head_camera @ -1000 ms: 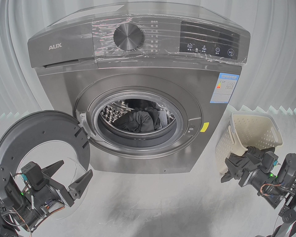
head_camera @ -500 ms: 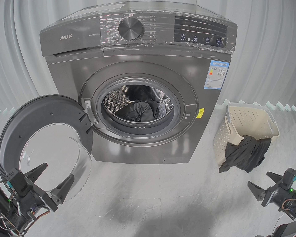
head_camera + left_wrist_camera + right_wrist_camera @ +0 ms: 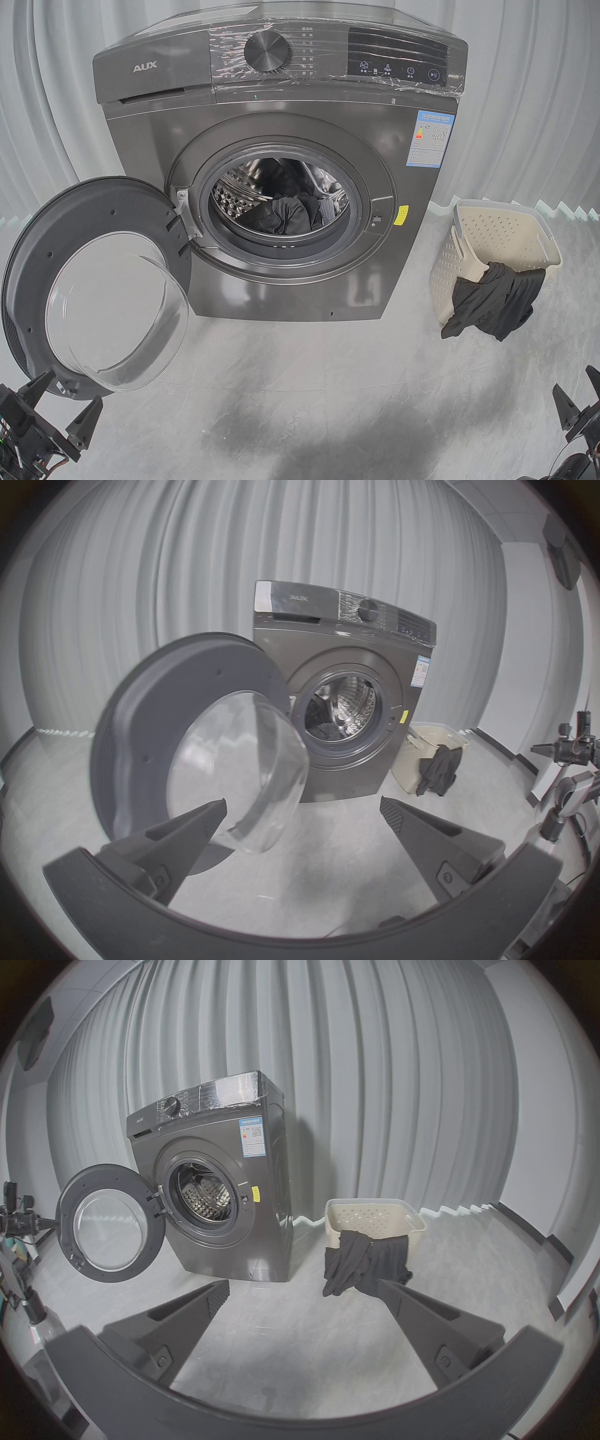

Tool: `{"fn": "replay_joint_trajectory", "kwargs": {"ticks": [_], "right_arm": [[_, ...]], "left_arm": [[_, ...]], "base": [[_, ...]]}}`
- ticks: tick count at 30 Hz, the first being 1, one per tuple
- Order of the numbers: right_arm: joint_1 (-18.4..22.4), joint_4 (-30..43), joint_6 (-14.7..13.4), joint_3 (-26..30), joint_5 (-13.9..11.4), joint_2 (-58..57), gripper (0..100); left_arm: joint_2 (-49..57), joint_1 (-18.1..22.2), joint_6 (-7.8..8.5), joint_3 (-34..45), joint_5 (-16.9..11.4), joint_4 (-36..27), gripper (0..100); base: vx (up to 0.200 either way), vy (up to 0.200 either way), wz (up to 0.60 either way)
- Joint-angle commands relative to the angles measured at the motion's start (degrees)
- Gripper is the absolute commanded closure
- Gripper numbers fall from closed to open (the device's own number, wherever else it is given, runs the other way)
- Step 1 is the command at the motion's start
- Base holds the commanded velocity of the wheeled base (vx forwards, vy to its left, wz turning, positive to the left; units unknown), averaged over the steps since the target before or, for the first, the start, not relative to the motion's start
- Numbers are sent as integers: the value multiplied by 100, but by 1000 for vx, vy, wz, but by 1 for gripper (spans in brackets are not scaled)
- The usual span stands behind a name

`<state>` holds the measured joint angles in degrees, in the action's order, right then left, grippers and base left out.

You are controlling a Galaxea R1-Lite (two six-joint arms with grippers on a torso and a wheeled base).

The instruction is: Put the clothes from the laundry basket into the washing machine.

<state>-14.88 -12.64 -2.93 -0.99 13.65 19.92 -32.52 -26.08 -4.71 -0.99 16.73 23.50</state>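
Okay, left gripper (image 3: 69,394) sits low at the near left, fingers spread wide, holding nothing, just beside the bottom edge of the open washer door (image 3: 37,250). The door is swung fully out to the left, its glass bowl (image 3: 119,306) facing the robot. Risk: any forward or sideways move of that arm could clip the door and swing it into the loading path.

The washing machine (image 3: 156,144) stands in the middle with the drum open. Dark clothes (image 3: 284,215) lie inside, near the front lip, and more pushed in could shove them back out over the seal.

The cream laundry basket (image 3: 500,225) stands on the floor just right of the washer. A black garment (image 3: 494,300) is draped over its front rim, half out, its lower end apparently on the floor. It may slide off entirely. Pulling on it could tip or drag the light basket, and a trailing sleeve might snag on the door frame.

Right gripper (image 3: 574,382) is low at the near right, fingers apart, empty and well apart from the garment. A long reach from there makes a shallow pinch and a drop more likely.
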Motion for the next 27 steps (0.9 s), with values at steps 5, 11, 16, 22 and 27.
{"fn": "replay_joint_trajectory", "kwargs": {"ticks": [5, 11, 16, 22, 27], "right_arm": [[566, 904, 134, 99, -91, -1465, 0], [1031, 939, 205, 90, 67, -1482, 0], [1488, 1027, 372, 55, -1049, -1992, 0], [1488, 1264, 433, -33, -996, -1974, 0], [1488, 1361, 424, -59, -996, -1957, 0]], "left_arm": [[2725, 1544, 207, 99, -846, -1928, 0], [2734, 1992, -118, 99, -715, -1937, 0], [3252, 2652, 207, 99, -1172, -1955, 0], [3235, 2599, 629, 37, -1163, -2131, 0], [3244, 2581, 181, 28, -1514, -2377, 0]], "base": [[0, 0, 0], [0, 0, 0], [0, 0, 0], [0, 0, 0], [0, 0, 0]]}}
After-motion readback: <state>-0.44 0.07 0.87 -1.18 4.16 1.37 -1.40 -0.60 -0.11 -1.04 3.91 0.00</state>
